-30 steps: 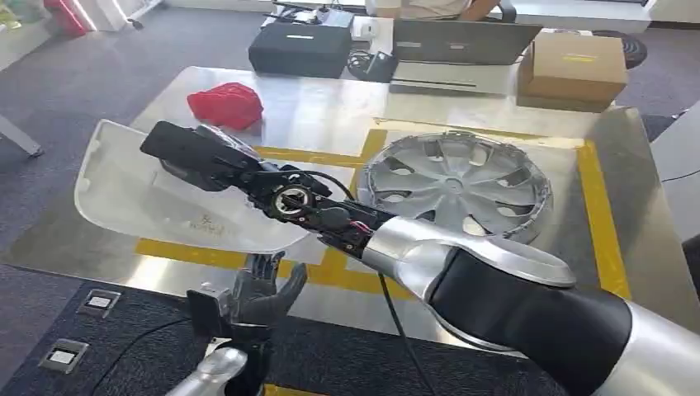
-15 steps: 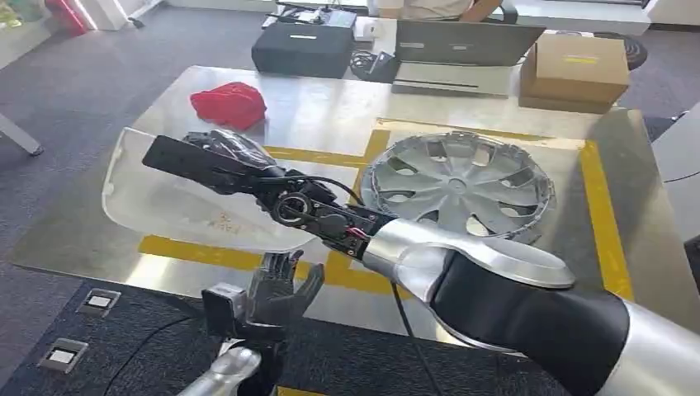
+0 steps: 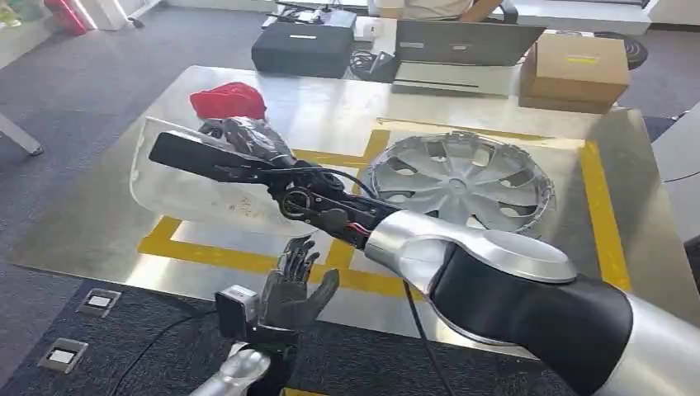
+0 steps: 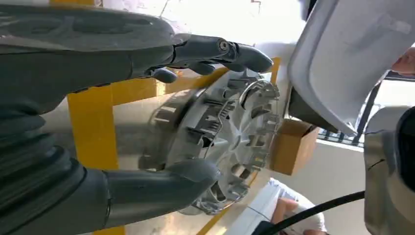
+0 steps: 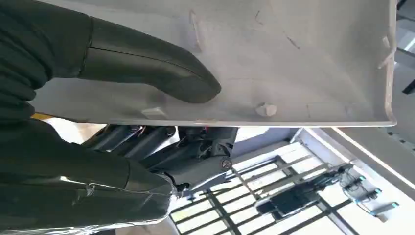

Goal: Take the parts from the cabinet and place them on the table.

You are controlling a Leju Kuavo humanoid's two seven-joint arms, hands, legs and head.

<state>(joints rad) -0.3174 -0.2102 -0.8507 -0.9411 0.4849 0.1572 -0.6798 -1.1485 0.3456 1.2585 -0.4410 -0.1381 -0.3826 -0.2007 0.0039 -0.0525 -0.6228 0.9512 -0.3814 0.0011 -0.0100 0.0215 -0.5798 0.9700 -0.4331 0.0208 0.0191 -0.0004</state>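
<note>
The right robot hand (image 3: 248, 144) holds a big white plastic part (image 3: 177, 186) above the left side of the shiny desk (image 3: 322, 103), thumb on one face and fingers on the other. The left robot hand (image 3: 295, 285) is low by the desk's near edge, fingers spread, holding nothing. A silver wheel cover (image 3: 458, 181) lies on the desk, inside the yellow tape lines (image 3: 598, 214).

A shiny metal table (image 3: 330, 107) marked with yellow tape lines (image 3: 601, 214) carries a silver hubcap (image 3: 459, 181). A red cloth (image 3: 227, 101) lies well left of the hubcap, toward the table's far side.
</note>
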